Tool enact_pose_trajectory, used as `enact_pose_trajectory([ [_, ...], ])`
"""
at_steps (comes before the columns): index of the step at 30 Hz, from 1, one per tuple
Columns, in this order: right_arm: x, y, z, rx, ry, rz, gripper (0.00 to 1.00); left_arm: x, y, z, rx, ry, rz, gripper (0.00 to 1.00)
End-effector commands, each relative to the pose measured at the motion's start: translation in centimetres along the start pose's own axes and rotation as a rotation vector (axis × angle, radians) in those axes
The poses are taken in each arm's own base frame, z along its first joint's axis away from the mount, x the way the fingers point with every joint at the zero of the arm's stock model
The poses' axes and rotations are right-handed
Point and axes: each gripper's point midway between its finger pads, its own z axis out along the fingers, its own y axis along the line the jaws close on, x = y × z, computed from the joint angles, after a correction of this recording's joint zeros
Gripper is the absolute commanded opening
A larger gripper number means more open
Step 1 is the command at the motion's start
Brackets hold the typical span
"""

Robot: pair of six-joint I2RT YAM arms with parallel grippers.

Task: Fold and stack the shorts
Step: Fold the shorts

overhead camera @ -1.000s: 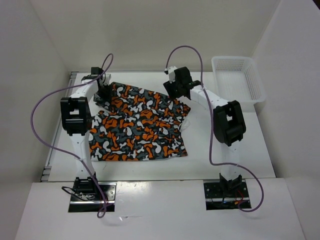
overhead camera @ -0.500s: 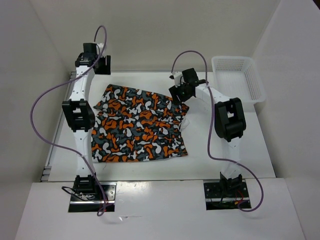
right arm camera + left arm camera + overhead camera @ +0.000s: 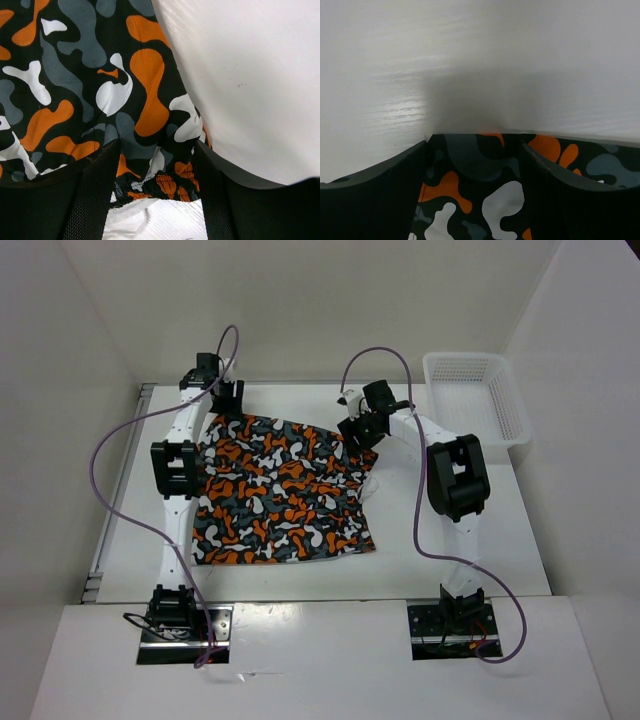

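Left fingers (image 3: 370, 200) and right fingers (image 3: 45, 210) gape wide, seemingly unclamped, over the spread, blotchy orange-grey-black shorts (image 3: 280, 490).

Your overhead view is bright, evenly lit from above and sharp throughout; the white table (image 3: 500, 540) carries only faint, soft shadows beside the arms. In your left wrist view a grey shadow lies on the table just past the orange, grey, white and black blotch-print fabric shorts (image 3: 490, 200), with mild glare to its left. The black fingers (image 3: 370, 200) of the left gripper (image 3: 475, 150) are blurred. Your right wrist view shows the print crisp, while the black fingers (image 3: 50, 210) of the right gripper (image 3: 157, 145) are soft.
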Motion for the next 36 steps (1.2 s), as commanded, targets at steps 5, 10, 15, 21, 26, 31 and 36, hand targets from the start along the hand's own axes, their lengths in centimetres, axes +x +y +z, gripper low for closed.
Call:
enact_pose_trajectory([
  [5,0.3,0.3,0.2,-0.017,0.022,-0.038,0.68,-0.3,-0.2,-0.2,0.004,-0.007,0.001,0.79],
  [10,1.0,0.3,0.9,-0.023,0.04,-0.032,0.69,1.9,-0.8,0.4,0.04,0.059,-0.008,0.78],
  [15,1.3,-0.4,1.5,0.008,0.054,-0.023,0.69,3.3,-1.4,0.6,0.049,0.108,-0.007,0.4],
  [21,1.5,-0.4,2.1,0.006,0.06,-0.012,0.67,3.3,-1.4,0.6,0.049,0.108,-0.007,0.27],
  [26,1.6,-0.5,2.1,0.015,0.063,-0.003,0.65,3.3,-2.0,0.6,0.054,0.109,0.001,0.13],
  [31,-0.2,-2.1,0.9,0.105,0.019,-0.021,0.7,2.8,-2.2,0.3,0.063,0.099,0.001,0.0],
  [36,-0.9,-3.2,0.1,0.168,0.008,-0.038,0.7,2.0,-2.2,-0.3,0.061,0.079,0.004,0.0],
])
